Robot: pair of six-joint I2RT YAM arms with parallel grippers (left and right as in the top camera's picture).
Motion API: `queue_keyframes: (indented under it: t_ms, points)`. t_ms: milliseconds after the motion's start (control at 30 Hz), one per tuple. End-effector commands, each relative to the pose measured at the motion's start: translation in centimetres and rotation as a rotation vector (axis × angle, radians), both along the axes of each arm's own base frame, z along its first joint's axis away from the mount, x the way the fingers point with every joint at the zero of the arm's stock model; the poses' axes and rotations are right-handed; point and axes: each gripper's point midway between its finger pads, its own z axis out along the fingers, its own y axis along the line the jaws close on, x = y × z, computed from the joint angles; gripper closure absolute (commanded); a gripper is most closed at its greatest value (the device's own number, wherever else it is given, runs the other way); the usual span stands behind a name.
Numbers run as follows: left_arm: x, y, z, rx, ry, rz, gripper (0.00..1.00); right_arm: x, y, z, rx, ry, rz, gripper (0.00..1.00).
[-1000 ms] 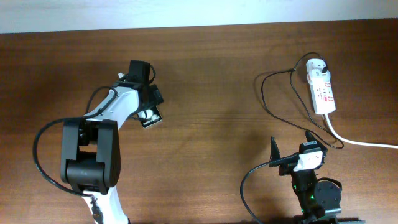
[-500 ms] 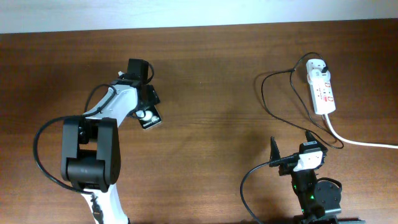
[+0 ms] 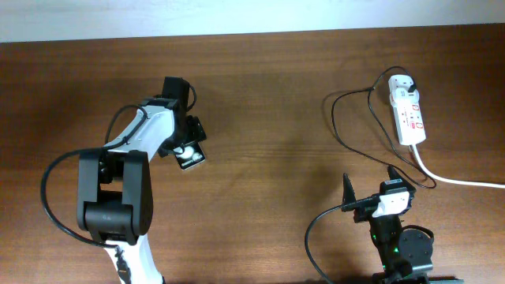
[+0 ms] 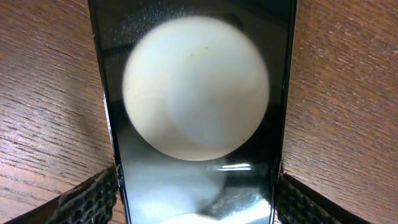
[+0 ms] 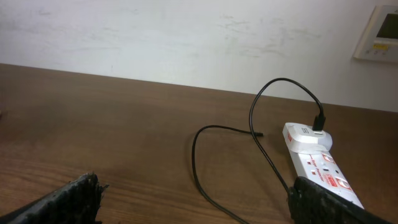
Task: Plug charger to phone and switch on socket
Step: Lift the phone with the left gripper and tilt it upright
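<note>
The phone point(image 3: 192, 158) is a black glossy slab lying on the wooden table at the left. It fills the left wrist view, where one white round spot point(image 4: 196, 87) shows. My left gripper point(image 3: 186, 146) is shut on the phone, one finger on each long edge point(image 4: 196, 202). The socket point(image 3: 408, 117) is a white power strip at the far right, also in the right wrist view point(image 5: 323, 165). The charger point(image 3: 338, 126) is a thin black cable looping left of the strip; its tip point(image 5: 260, 134) lies loose on the table. My right gripper point(image 3: 369, 183) is open and empty point(image 5: 199, 208), near the front edge.
The strip's thick white cord point(image 3: 461, 181) runs off to the right edge. A black plug point(image 3: 412, 82) sits in the strip's far end. A white wall point(image 5: 186, 37) stands behind the table. Bare wood point(image 3: 276, 158) lies between the two arms.
My left gripper has shifted a little toward the front of the table, and the phone has moved with it. The right arm, cable and strip have not moved.
</note>
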Motion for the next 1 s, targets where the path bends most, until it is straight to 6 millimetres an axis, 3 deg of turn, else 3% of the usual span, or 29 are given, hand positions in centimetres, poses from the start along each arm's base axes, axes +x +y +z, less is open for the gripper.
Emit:
queue_keyframes:
  t_ms: [0, 67, 233, 833, 967]
  points:
    - [-3.9, -1.7, -4.9, -0.102, 0.168, 0.012, 0.08, 0.0, 0.1, -0.2, -0.006, 0.004, 0.006, 0.01]
    - [-3.6, -1.8, -4.9, -0.104, 0.152, 0.011, 0.03, 0.0, 0.1, -0.2, -0.006, 0.004, 0.006, 0.02]
    - [-3.3, -1.4, -4.9, -0.085, 0.140, 0.040, 0.12, 0.0, 0.1, -0.2, -0.006, 0.004, 0.006, 0.01]
    - [-2.2, 0.2, -4.9, -0.003, 0.083, 0.120, 0.08, 0.0, 0.1, -0.2, -0.006, 0.004, 0.006, 0.01]
    - [-2.0, 0.4, -4.8, 0.011, 0.075, 0.122, 0.11, 0.0, 0.1, -0.2, -0.006, 0.004, 0.006, 0.01]
